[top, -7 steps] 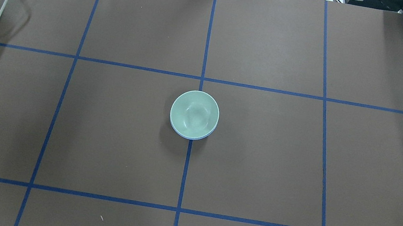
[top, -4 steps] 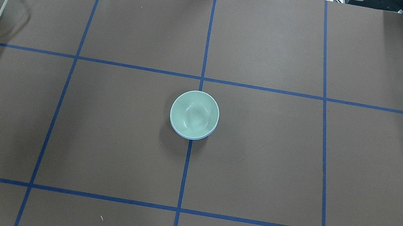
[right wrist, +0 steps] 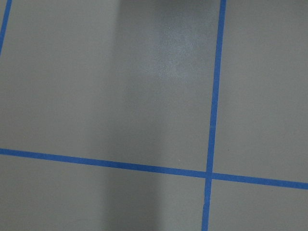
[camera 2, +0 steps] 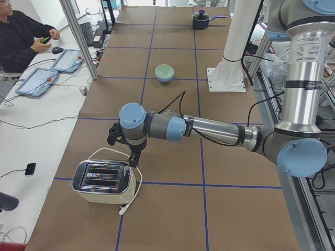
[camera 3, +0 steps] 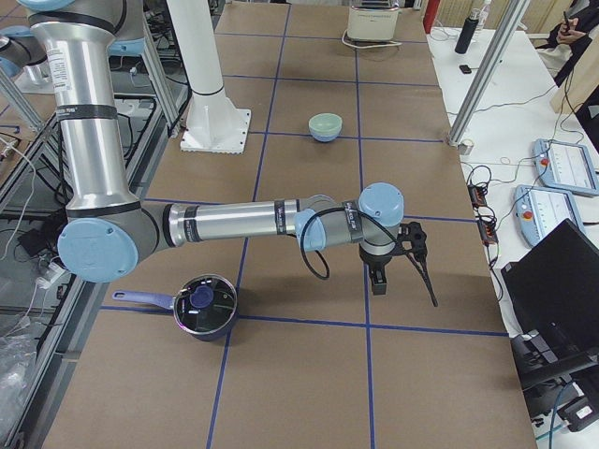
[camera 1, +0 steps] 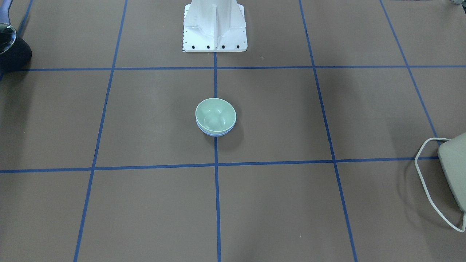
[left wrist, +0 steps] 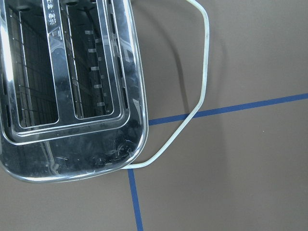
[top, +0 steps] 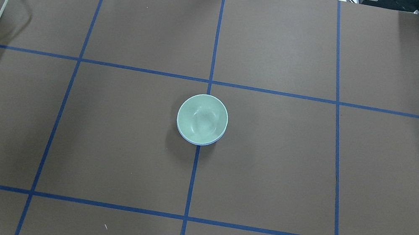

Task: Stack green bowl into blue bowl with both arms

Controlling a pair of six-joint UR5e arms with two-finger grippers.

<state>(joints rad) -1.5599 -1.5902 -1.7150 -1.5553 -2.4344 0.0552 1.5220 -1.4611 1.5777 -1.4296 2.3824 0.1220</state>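
Note:
The pale green bowl (top: 202,118) sits nested inside the blue bowl (top: 198,144) at the table's centre; only a thin blue rim shows beneath it. The stack also shows in the front view, green bowl (camera 1: 215,115) over blue bowl (camera 1: 215,134). Neither gripper is near it. My left gripper (camera 2: 134,155) hangs above the toaster at the table's left end. My right gripper (camera 3: 378,278) hangs over bare table at the right end. Both show only in the side views, so I cannot tell whether they are open or shut.
A chrome toaster (camera 2: 103,181) with a white cord (left wrist: 202,86) stands at the left end. A dark lidded pot (camera 3: 201,306) stands at the right end. The white pedestal (camera 1: 214,25) stands at the robot's edge. An operator sits beside the table (camera 2: 21,36).

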